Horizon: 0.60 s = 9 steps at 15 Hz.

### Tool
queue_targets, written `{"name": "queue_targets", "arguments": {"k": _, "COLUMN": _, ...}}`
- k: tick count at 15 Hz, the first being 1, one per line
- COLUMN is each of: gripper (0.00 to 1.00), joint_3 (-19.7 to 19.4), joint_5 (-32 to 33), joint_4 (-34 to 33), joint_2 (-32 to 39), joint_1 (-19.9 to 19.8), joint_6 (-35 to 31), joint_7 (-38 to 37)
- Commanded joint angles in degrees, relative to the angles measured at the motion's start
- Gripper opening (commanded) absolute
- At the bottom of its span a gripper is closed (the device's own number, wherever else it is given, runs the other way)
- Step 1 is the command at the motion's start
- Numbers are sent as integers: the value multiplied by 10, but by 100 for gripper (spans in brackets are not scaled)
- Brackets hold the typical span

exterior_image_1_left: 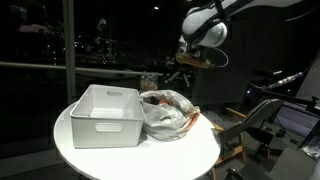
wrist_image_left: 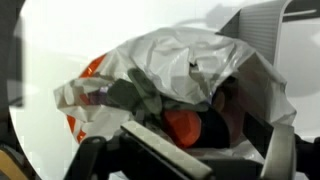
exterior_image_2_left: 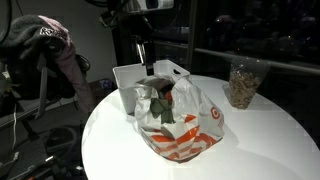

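A crumpled white plastic bag (exterior_image_1_left: pixel 170 114) with red print lies on the round white table (exterior_image_1_left: pixel 75 152), against a white rectangular bin (exterior_image_1_left: pixel 105 112). In the wrist view the bag (wrist_image_left: pixel 170 60) gapes, and an orange thing (wrist_image_left: pixel 182 128) and a dark thing (wrist_image_left: pixel 215 125) show inside it. My gripper (wrist_image_left: pixel 215 152) is open, its fingers (wrist_image_left: pixel 150 150) wide apart just above the bag's mouth, holding nothing. In both exterior views the gripper (exterior_image_1_left: pixel 183 68) (exterior_image_2_left: pixel 143 52) hangs above the bag (exterior_image_2_left: pixel 180 125) and the bin (exterior_image_2_left: pixel 128 80).
A clear container (exterior_image_2_left: pixel 242 82) of brownish bits stands at the table's far side. Clothes (exterior_image_2_left: pixel 55 45) are draped over a chair beside the table. Dark equipment and a monitor (exterior_image_1_left: pixel 290 115) stand close to the table's edge.
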State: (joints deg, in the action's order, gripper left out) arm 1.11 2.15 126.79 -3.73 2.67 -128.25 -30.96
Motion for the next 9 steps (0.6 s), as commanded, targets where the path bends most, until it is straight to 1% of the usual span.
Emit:
{"name": "queue_targets", "arguments": {"k": 1, "gripper": 100, "joint_3": 14, "joint_5": -22, "joint_4": -41, "joint_2": -16, "joint_1": -1, "joint_6": 142, "joint_7": 8}}
{"name": "queue_targets", "arguments": {"k": 4, "gripper": 100, "joint_3": 18, "joint_5": -32, "joint_4": -73, "joint_2": -9, "joint_1": -2, "joint_6": 222, "joint_7": 15}}
{"name": "queue_targets", "arguments": {"k": 5, "gripper": 100, "joint_3": 20, "joint_5": -17, "joint_4": -46, "joint_2": -14, "joint_1": -4, "joint_6": 181, "joint_7": 2}}
{"name": "queue_targets", "arguments": {"k": 6, "gripper": 100, "joint_3": 20, "joint_5": -19, "joint_4": -53, "joint_2": -14, "joint_1": -4, "joint_6": 198, "joint_7": 3}}
{"name": "queue_targets", "arguments": {"k": 9, "gripper": 100, "joint_3": 20, "joint_5": -21, "joint_4": -58, "joint_2": -13, "joint_1": -4, "joint_6": 208, "joint_7": 5}}
